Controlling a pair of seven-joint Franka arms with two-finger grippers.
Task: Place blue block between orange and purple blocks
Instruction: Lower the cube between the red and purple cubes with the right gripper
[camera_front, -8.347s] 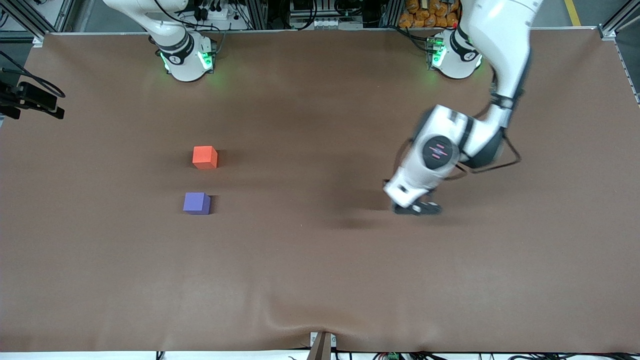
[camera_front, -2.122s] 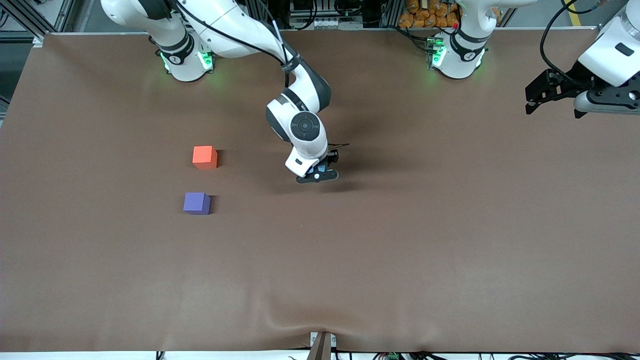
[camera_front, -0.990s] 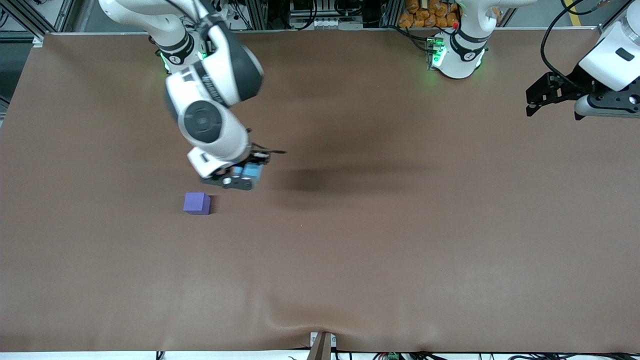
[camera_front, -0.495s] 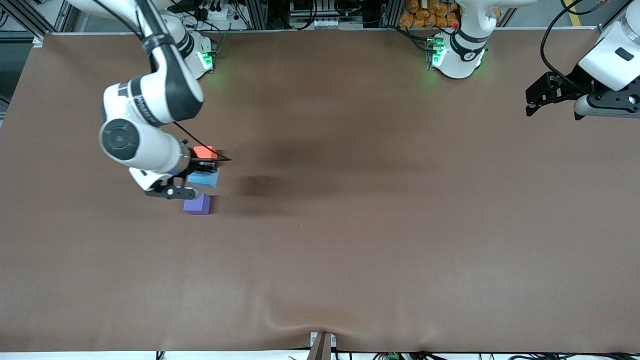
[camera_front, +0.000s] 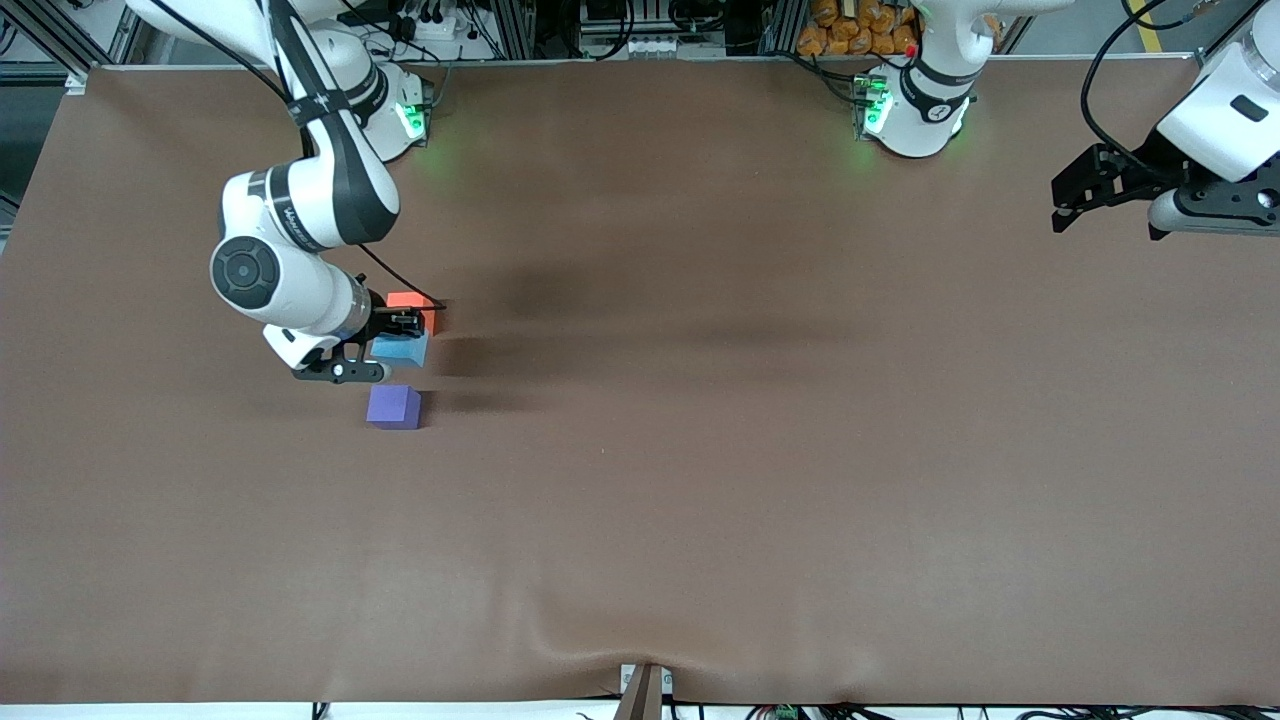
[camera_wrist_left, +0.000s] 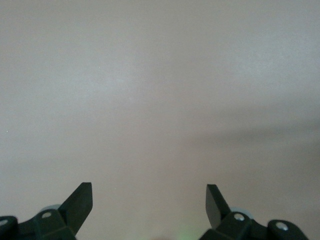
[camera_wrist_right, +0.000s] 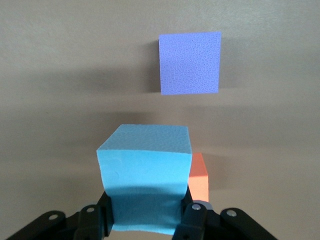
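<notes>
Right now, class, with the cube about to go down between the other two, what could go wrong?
The right gripper, shut on the blue block, hangs close to the orange block, so lowering may nudge it. The purple block leaves a narrow gap, so the opening gripper could knock either neighbour.

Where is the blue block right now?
The blue block is held in the right end effector, up over the gap between the orange block and the purple block, toward the right arm's end of the table.

White rounded arm shells, dark grey joint bands, black cables, green-lit bases — black two-finger hands
</notes>
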